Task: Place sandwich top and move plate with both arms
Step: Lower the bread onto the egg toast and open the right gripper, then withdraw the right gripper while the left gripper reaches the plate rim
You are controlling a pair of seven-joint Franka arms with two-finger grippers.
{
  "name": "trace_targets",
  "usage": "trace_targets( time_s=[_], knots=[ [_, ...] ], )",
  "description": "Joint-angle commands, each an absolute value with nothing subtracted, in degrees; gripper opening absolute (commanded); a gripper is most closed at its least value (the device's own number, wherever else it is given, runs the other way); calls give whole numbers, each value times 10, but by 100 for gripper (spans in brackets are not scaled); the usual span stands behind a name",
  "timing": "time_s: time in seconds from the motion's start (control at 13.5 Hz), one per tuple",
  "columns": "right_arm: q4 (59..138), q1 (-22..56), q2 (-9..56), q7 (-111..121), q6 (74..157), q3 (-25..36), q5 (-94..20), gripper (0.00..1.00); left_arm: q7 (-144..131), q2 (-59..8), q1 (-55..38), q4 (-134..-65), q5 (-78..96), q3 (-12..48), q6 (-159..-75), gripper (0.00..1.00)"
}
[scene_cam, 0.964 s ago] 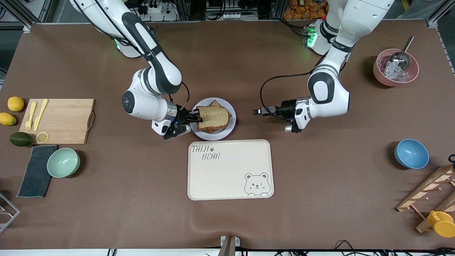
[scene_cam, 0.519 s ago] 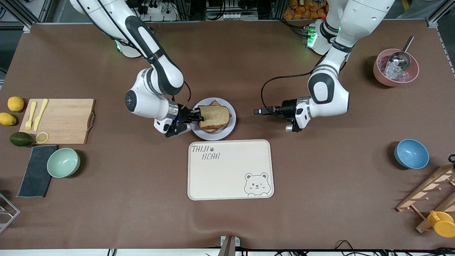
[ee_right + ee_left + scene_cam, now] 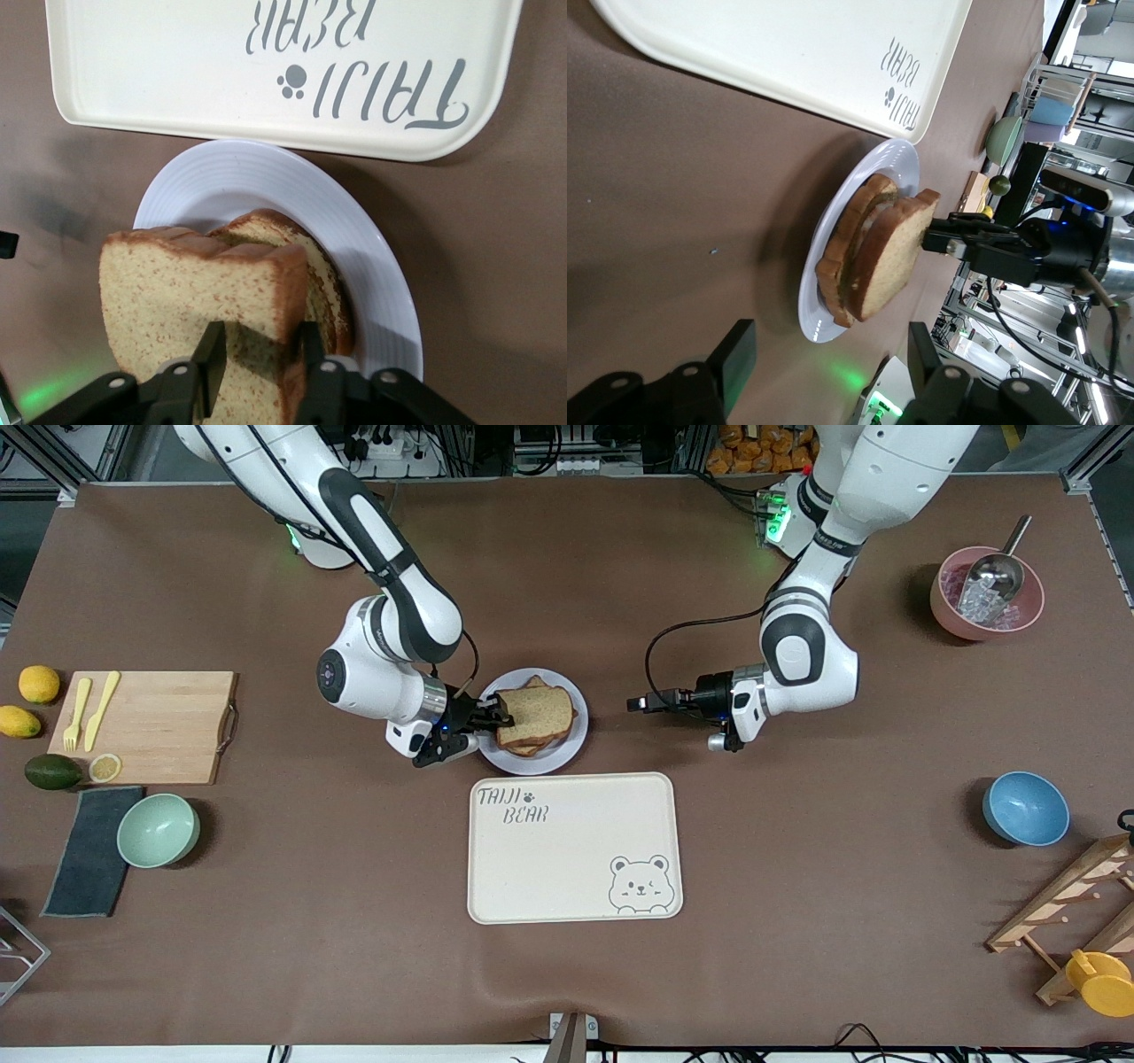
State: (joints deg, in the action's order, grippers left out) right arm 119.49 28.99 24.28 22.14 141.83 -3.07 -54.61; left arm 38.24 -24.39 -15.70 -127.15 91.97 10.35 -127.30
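The sandwich top [image 3: 536, 713], a plain brown bread slice, leans tilted on the lower sandwich slices [image 3: 537, 684] on the pale round plate [image 3: 576, 744]. My right gripper [image 3: 500, 721] is at the plate's edge toward the right arm's end. In the right wrist view its fingers [image 3: 211, 359] straddle the sandwich top [image 3: 177, 283] with a small gap, so the right gripper [image 3: 259, 350] stands open around it. My left gripper [image 3: 633, 703] hovers low over the table beside the plate, toward the left arm's end. The left gripper [image 3: 828, 363] is open and empty, facing the plate [image 3: 828, 328].
The cream bear tray [image 3: 576, 850] lies just nearer the camera than the plate. A cutting board [image 3: 146, 726], a green bowl [image 3: 158, 830] and a dark cloth [image 3: 89, 850] sit toward the right arm's end. A blue bowl [image 3: 1025, 808], pink bowl [image 3: 986, 593] and wooden rack [image 3: 1063, 903] sit toward the left arm's end.
The right gripper has carried the slice a little farther over the plate, lowered it onto the sandwich and parted its fingers. The left gripper has edged slightly toward the plate.
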Motion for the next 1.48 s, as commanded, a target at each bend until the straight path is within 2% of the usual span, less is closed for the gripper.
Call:
trace_targets(
  time_s=[0.0, 0.22, 0.3, 0.45, 0.67, 0.89, 1.26, 1.41],
  knots=[
    [1196, 287, 239, 226, 1414, -30, -559, 81, 402, -249, -167, -1270, 941, 104, -1282, 71],
    [1186, 265, 233, 224, 1363, -27, -559, 83, 403, -252, -179, -1269, 961, 104, -1282, 65],
    [1179, 258, 229, 223, 1355, -26, -559, 94, 403, -252, -182, -1269, 968, 104, -1282, 64],
    [1173, 243, 222, 224, 1333, -25, -557, 99, 404, -258, -184, -1269, 969, 104, -1283, 62],
    [1151, 213, 207, 224, 1269, -8, -528, 100, 473, -286, -184, -1267, 1011, 104, -1283, 60],
    [1087, 180, 207, 212, 1170, 23, -461, 100, 499, -297, -201, -1263, 1051, 104, -1283, 56],
    [922, 159, 211, 116, 1039, 53, -339, 100, 547, -325, -218, -1252, 1108, 104, -1283, 52],
    [895, 141, 211, 108, 1023, 54, -327, 100, 570, -341, -223, -1245, 1128, 104, -1282, 48]
  ],
)
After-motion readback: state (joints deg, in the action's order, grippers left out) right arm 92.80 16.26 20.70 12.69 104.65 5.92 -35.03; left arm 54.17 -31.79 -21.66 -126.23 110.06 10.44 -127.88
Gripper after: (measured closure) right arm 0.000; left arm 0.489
